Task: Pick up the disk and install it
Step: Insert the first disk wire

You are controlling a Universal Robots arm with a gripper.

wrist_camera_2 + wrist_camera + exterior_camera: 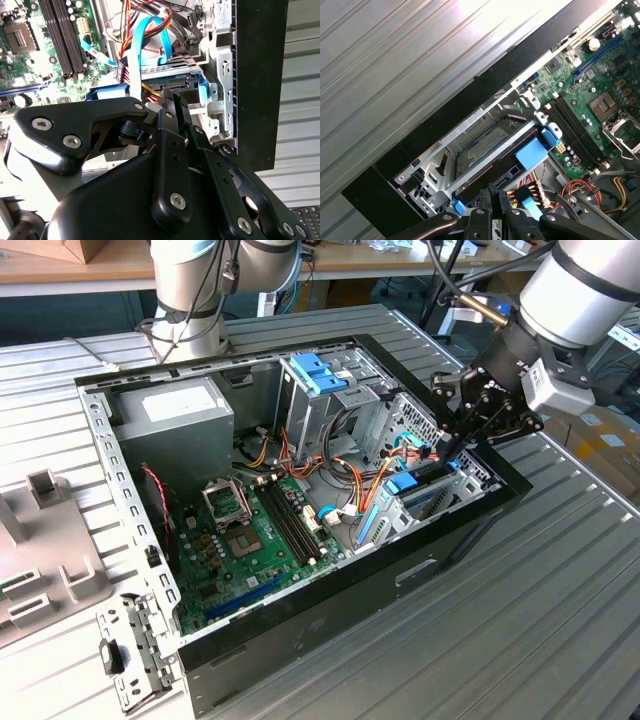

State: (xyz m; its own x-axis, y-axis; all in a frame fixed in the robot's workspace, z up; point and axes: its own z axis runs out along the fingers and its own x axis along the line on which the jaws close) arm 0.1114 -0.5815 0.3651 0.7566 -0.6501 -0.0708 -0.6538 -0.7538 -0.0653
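The disk (430, 498) lies in the drive cage at the front corner of the open computer case (330, 640), toward the exterior view's right. Its blue side rail (202, 89) and grey body (165, 75) show just past my fingertips. Through the cage bars in the first wrist view I see its pale label (482, 146). My gripper (452, 445) hangs right over the cage, its black fingers (170, 107) nearly closed, most likely with something between them. The tips (492, 192) sit at the disk's cabled end; I cannot tell whether they touch it.
Orange, red and blue cables (375, 480) crowd the space beside the cage. A grey power supply (170, 410), a green motherboard (250, 530) and a light-blue latch (318, 373) also sit inside the case. A grey panel (40, 540) and a metal bracket (130, 650) lie on the ribbed table.
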